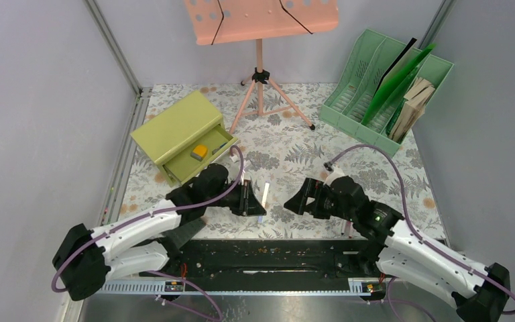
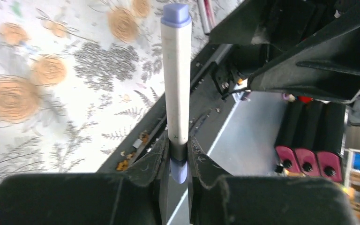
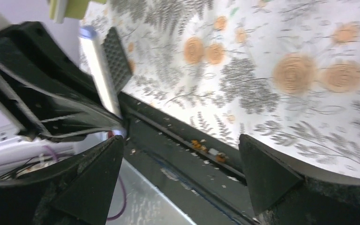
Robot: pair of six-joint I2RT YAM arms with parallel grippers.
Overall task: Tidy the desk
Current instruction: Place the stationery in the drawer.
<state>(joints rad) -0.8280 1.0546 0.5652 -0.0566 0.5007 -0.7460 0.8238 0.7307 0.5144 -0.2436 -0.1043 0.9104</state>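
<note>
Two arms reach in over the near edge of the table (image 1: 281,144), their hands facing each other close to the middle of that edge.

The left hand (image 1: 258,201) is clamped on a white marker (image 1: 265,194) with a lavender cap at each end. In the left wrist view its fingers (image 2: 157,157) pinch the marker (image 2: 176,70) low on the barrel, just above the lower cap, and the rest sticks out beyond them. The right hand (image 1: 295,199) is just beside it and apart from the marker. In the right wrist view its two fingers (image 3: 267,173) are spread wide with nothing between them.

The table, whitish with grey-green ferns and orange flowers, fills the floor of the enclosure under both arms.

Near the left edge sits an olive-yellow drawer cabinet (image 1: 178,127). Its drawer is pulled out toward the near edge, with an orange block (image 1: 200,151) lying inside. At the far right corner a mint-green file tray (image 1: 349,100) holds green folders, a black sheet and some wooden pieces. A pink music stand (image 1: 260,74) stands on its tripod at the middle of the far edge.
</note>
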